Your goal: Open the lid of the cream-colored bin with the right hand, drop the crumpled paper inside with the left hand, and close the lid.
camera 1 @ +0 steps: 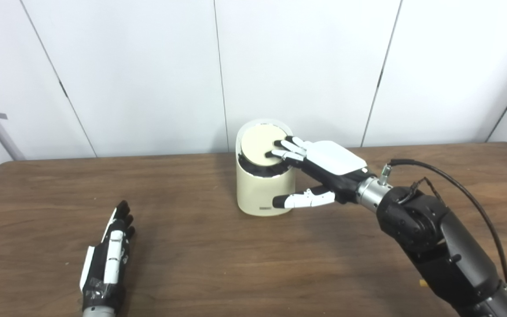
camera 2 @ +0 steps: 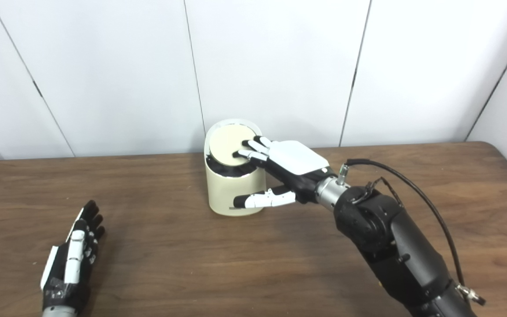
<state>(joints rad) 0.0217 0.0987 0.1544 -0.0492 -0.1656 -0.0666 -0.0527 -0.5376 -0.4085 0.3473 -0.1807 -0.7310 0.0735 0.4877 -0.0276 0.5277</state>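
Over at about eight o'clock on the brown wooden table (camera 1: 200,264), the left hand (camera 1: 108,259) is lying edge-on against the surface, its fingers stretched out straight and close together, pointing toward twelve o'clock and holding nothing. It is sitting well apart from everything else.

Moving right, the cream-colored bin (camera 1: 262,189) is standing upright near the far edge of the table, at roughly twelve o'clock, just in front of the white panelled wall (camera 1: 148,66). Its round lid (camera 1: 260,144) is sitting tilted in the mouth of the bin, with a dark gap showing beneath its near edge, so it is not lying flush. I cannot see any crumpled paper from where I am standing, and whether it is inside the bin I cannot tell.

Further right, the right hand (camera 1: 319,169) is reaching in from about four o'clock. Its fingers (camera 1: 291,149) are spread flat and resting on the three o'clock side of the lid, while the thumb (camera 1: 302,200) is sticking out lower down, just beside or touching the bin's side wall near its base. The hand is wide open, gripping nothing. Behind it the black forearm (camera 1: 438,246) is angling down to the bottom right corner, with a black cable (camera 1: 469,193) looping above it.
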